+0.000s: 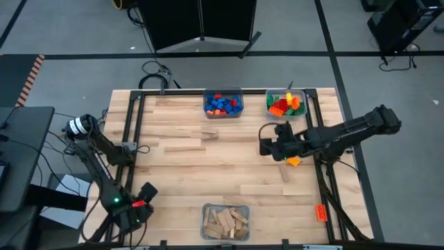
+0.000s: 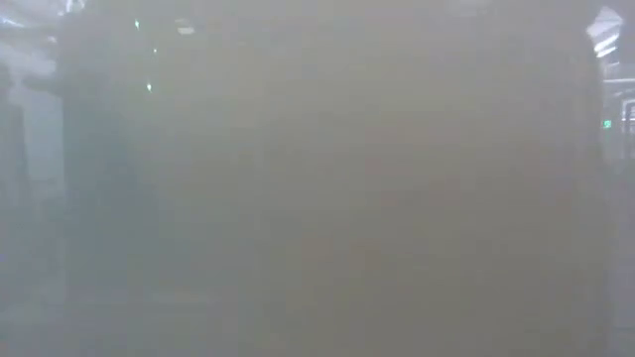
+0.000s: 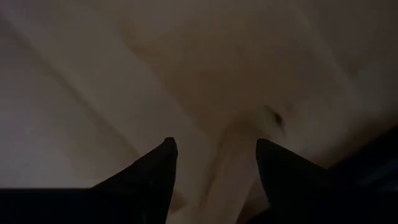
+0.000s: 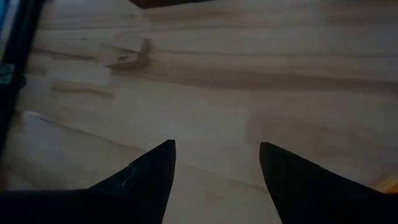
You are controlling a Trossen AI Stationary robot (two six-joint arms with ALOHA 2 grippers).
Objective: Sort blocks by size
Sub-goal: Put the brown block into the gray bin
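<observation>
Right gripper (image 1: 269, 147) sat over the table (image 1: 180, 180) at about 3 o'clock from centre, jaws apart with nothing between them; the right wrist view showed only bare wood between the two dark fingers (image 4: 149, 171). An orange block (image 1: 293, 161) lay just beside the gripper, at its 4 o'clock, partly under the arm. A tan wooden block (image 1: 283, 172) lay loose on the table near it, at about 5 o'clock from the gripper. Another tan wooden block (image 1: 209, 134) lay farther off toward 9 o'clock, just below the blue bin.

Left gripper (image 1: 144, 196) was parked at the table's 8 o'clock corner, right above a wooden block, jaws apart and empty; its wrist view showed a blurred wooden block past the fingers (image 3: 155, 168).

Bins: one clear bin (image 1: 223, 104) at 12 o'clock held mostly blue bricks with a little red. A second bin (image 1: 286, 103) at 1 o'clock held mixed red, orange, green and yellow bricks. A third bin (image 1: 225, 221) at 6 o'clock held a heap of tan wooden blocks.

Progress, judged: mostly done. Nearly all pieces were in bins; a few loose pieces remained on the table, the orange one, a red-orange brick near the bottom-right corner and the wooden ones. The orange one looked like the piece next in line, being closest to the right gripper. Low view was fogged out, nothing usable.
</observation>
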